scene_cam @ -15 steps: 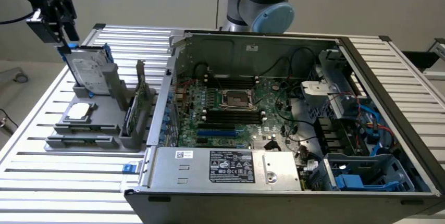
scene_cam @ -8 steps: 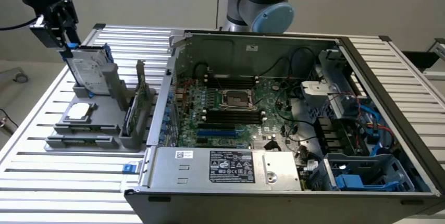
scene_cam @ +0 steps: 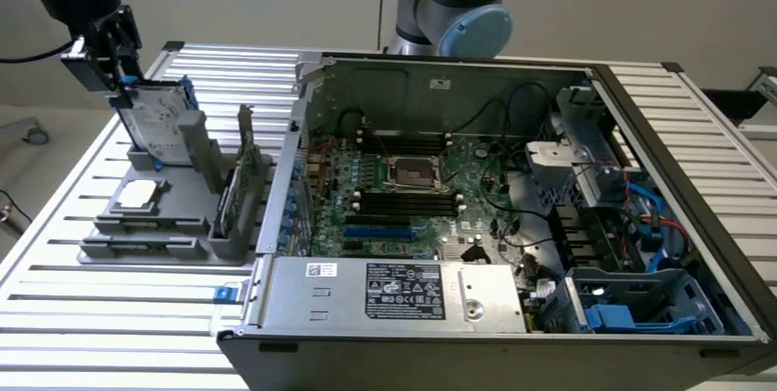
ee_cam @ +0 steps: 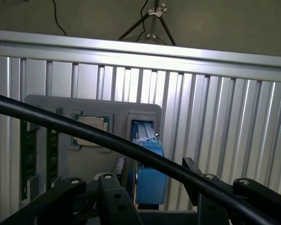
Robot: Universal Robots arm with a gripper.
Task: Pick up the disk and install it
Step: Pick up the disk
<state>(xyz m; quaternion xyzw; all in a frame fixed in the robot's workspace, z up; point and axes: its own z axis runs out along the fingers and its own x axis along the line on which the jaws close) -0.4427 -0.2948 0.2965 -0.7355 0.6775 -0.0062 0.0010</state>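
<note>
On the tabletop point(scene_cam: 73, 318), beside the open computer case point(scene_cam: 352, 318), the grey holder point(scene_cam: 146, 247) is carrying the disk point(scene_cam: 156, 120) upright. Your tool point(scene_cam: 118, 77) is hovering at its top edge, jaws apart (nothing gripped). Judgement: you are needing to centre squarely across its flat faces before clamping.

Holder post point(scene_cam: 198, 141) seemingly crowds the disk point(scene_cam: 156, 118).
</note>
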